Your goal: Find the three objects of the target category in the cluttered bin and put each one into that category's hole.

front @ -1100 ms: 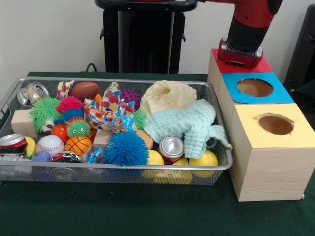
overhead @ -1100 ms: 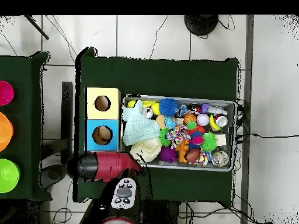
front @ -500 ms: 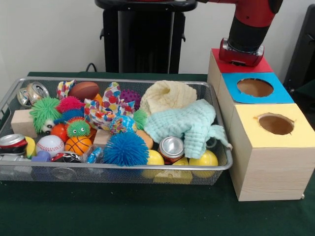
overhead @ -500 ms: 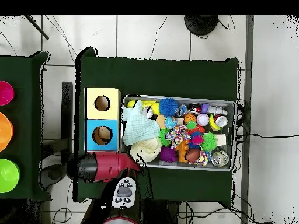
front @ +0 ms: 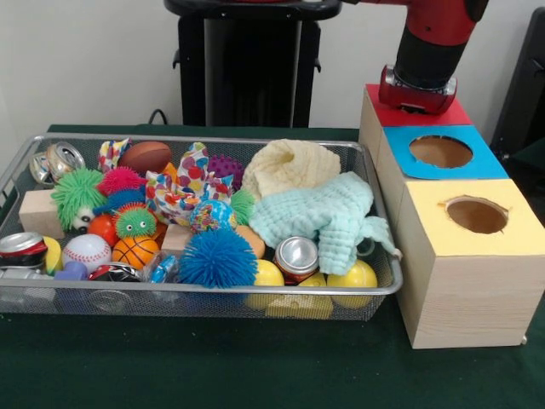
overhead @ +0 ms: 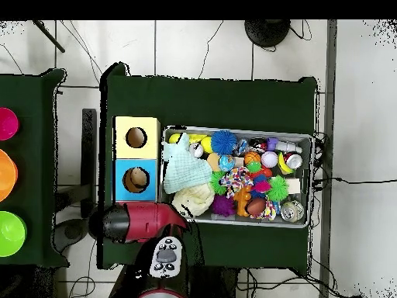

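Bin [front: 17,175] contents unchanged; arm [front: 430,51] over red box [front: 375,106] unmoved; jaws' state unclear.

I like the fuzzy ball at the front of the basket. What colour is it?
The spiky ball is bright blue. The front view shows it best.

A robotics lab: green-clothed table [overhead: 209,101] on tiled floor [overhead: 201,43], trailing cables [overhead: 341,181], pedestal-mounted arm [front: 434,43].

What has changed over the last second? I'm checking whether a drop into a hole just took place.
The arm's end over the red-topped box has not moved. The state of the gripper's jaws is unclear, so I can't tell whether there has been a release. The bin and its contents and the blue and yellow boxes are unchanged.
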`<move>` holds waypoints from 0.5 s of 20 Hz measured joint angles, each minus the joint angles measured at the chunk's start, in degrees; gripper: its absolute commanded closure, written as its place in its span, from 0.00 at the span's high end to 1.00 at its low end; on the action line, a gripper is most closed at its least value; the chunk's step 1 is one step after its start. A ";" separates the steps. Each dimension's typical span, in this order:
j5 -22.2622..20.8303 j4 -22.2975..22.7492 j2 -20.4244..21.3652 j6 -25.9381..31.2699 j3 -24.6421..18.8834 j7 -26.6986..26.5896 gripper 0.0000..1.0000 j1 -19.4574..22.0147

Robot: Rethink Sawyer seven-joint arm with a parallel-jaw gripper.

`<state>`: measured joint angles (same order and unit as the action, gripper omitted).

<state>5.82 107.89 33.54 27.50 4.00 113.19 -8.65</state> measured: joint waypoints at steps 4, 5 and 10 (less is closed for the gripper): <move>-0.27 0.17 0.31 0.00 -0.24 0.00 1.00 0.21; -0.33 0.20 0.35 0.00 -0.31 0.00 1.00 0.26; -1.74 0.52 1.37 0.04 -1.22 0.00 0.00 1.41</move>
<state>4.08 108.41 34.91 27.53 2.78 113.19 -7.24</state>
